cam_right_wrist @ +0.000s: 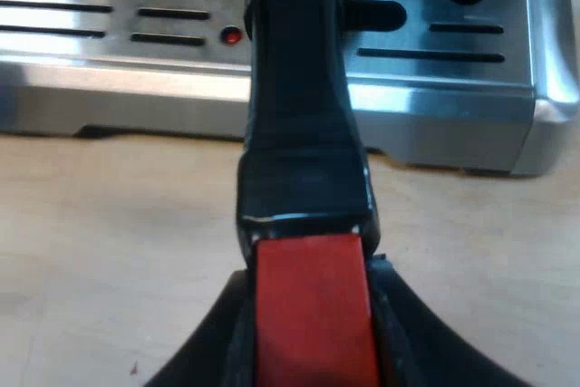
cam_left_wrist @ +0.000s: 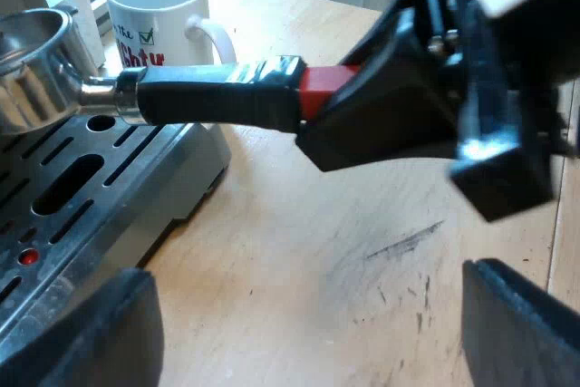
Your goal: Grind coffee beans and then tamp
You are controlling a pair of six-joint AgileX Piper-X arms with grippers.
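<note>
Red handle end [cam_right_wrist: 313, 278] in right gripper [cam_right_wrist: 313, 325] — mug [cam_left_wrist: 159, 15] reads "the".

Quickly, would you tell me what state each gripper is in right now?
Left gripper: open, holding nothing.
Right gripper: closed on the holder's handle, at its red end.

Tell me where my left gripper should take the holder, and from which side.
Probably the black middle of the holder's handle: it lies level and bare between the metal basket and the red end, which the right gripper clamps. Come from the side away from the mug.
</note>
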